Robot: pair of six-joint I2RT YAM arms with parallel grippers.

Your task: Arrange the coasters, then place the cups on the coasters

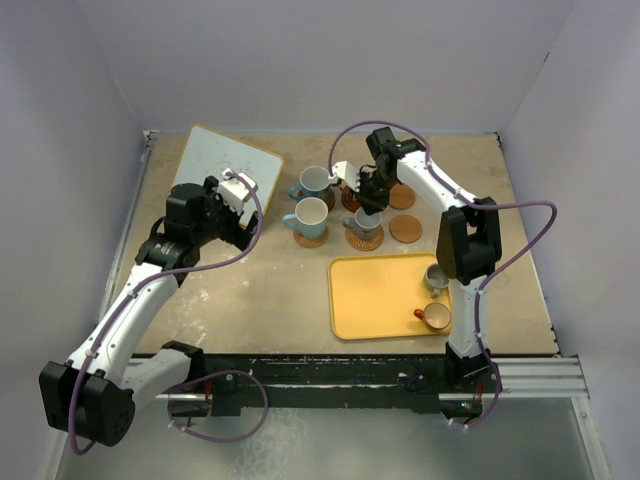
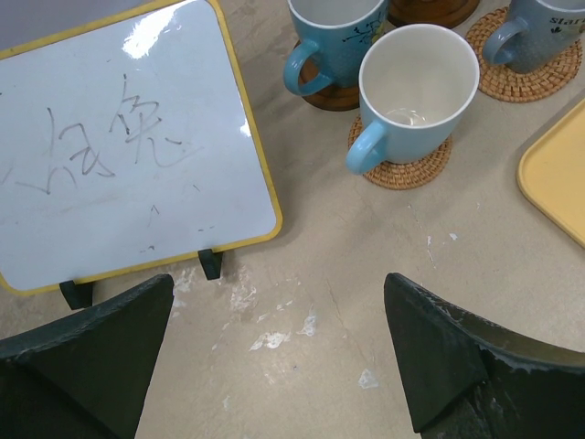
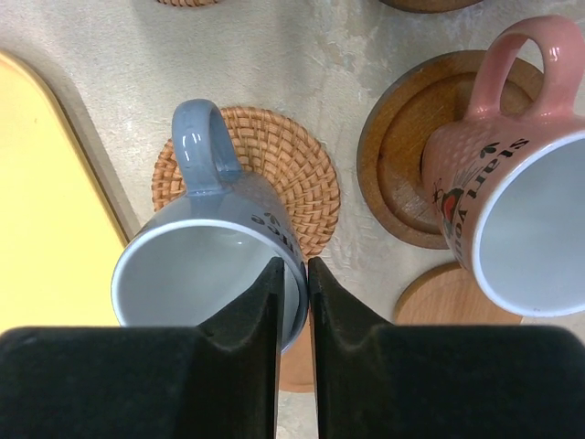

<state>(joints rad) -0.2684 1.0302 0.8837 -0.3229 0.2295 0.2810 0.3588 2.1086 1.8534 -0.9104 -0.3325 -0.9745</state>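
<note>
A blue-grey cup (image 3: 206, 265) (image 1: 366, 222) stands on a woven coaster (image 3: 292, 174), tipped slightly. My right gripper (image 3: 294, 270) (image 1: 365, 205) is shut on its rim, one finger inside and one outside. Behind it a reddish-pink cup (image 3: 530, 219) rests on a dark wooden coaster (image 3: 402, 165). Two light blue cups (image 2: 419, 87) (image 2: 334, 37) sit on coasters (image 2: 402, 169) (image 2: 334, 96). A grey cup (image 1: 436, 276) and an orange-brown cup (image 1: 435, 317) stand on the yellow tray (image 1: 385, 295). Two coasters (image 1: 402, 196) (image 1: 406, 229) lie bare. My left gripper (image 2: 279, 357) (image 1: 245, 205) hangs open over bare table.
A yellow-framed whiteboard (image 2: 119, 137) (image 1: 222, 165) stands at the back left, close to my left gripper. The tray's edge (image 3: 46, 210) runs just in front of the blue-grey cup. A light wooden coaster (image 3: 452, 297) lies near my right fingers.
</note>
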